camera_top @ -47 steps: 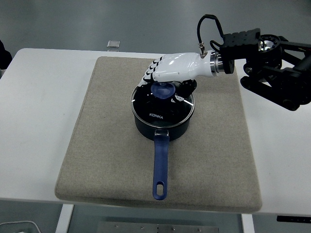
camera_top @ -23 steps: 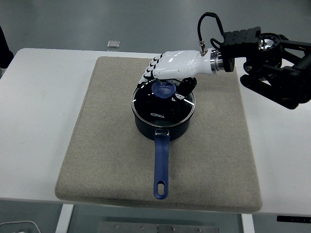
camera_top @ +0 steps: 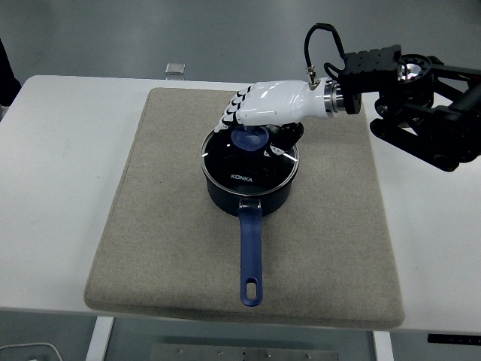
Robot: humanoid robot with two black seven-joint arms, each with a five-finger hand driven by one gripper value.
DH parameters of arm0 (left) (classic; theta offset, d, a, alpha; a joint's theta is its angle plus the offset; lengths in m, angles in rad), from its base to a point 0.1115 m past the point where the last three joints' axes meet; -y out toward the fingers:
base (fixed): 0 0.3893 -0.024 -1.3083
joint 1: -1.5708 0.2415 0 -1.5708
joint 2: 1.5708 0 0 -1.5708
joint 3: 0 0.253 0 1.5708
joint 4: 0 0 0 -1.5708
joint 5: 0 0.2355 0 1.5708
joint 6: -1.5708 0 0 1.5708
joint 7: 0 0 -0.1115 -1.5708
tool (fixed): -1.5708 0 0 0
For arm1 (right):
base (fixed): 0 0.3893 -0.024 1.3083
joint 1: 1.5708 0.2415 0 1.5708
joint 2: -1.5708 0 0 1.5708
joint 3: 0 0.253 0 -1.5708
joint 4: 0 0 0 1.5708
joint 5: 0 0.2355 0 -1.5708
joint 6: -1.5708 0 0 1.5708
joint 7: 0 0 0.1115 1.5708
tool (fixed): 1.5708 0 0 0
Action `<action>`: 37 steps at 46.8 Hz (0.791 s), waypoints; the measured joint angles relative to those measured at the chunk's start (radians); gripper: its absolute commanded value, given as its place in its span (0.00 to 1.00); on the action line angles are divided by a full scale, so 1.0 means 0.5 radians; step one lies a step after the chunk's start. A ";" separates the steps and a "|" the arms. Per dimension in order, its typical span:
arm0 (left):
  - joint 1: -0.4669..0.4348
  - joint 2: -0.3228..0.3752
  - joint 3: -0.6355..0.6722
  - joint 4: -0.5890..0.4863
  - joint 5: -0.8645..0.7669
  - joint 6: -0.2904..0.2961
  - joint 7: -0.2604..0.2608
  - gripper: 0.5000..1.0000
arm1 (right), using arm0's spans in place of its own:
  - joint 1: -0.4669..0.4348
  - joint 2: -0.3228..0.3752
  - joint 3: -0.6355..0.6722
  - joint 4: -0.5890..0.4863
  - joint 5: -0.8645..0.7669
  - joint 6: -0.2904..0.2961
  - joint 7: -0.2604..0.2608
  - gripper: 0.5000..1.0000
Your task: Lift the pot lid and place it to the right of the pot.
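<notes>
1. Your white counter (camera_top: 68, 188) carries a large beige mat (camera_top: 150, 248) that covers most of its middle.
2. On the mat sits the dark pot (camera_top: 248, 197), near the mat's centre. You cannot see its contents through the dark glass.
3. The pot's blue handle (camera_top: 251, 259) runs straight toward the near edge, its long axis nearly front to back, with the hanging hole at the near tip.
4. The glass pot lid (camera_top: 249, 162) is on the pot's rim, possibly tipped slightly; its blue knob (camera_top: 250, 138) sits toward the far side.
5. Your right robot hand (camera_top: 259, 124) reaches in from the right, white-shelled, fingers curled down around the knob in a grasp.
6. Compared with a second ago, the hand and knob sit at about the same height, and the handle's tip has swung a little to the right.
7. A small clear object (camera_top: 175, 68) lies on the counter's far edge.
</notes>
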 measured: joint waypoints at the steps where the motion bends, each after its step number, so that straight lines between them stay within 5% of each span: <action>1: 0.000 0.000 0.000 0.000 0.000 0.000 0.000 1.00 | 0.000 0.001 0.000 0.001 0.000 0.000 0.000 0.76; 10: -0.001 0.000 0.000 0.000 0.000 0.000 -0.001 1.00 | -0.010 0.000 0.000 -0.002 0.001 0.001 0.000 0.72; 14: 0.000 0.000 0.000 0.000 0.000 0.000 0.000 1.00 | -0.018 0.000 0.000 -0.002 0.003 0.001 0.000 0.59; 21: 0.000 0.000 0.000 0.000 0.000 0.000 0.000 1.00 | -0.018 0.000 0.001 -0.002 0.006 0.002 0.000 0.00; 37: 0.000 0.000 0.000 0.000 0.000 0.000 0.000 1.00 | -0.013 0.003 0.004 -0.009 0.007 0.026 0.000 0.00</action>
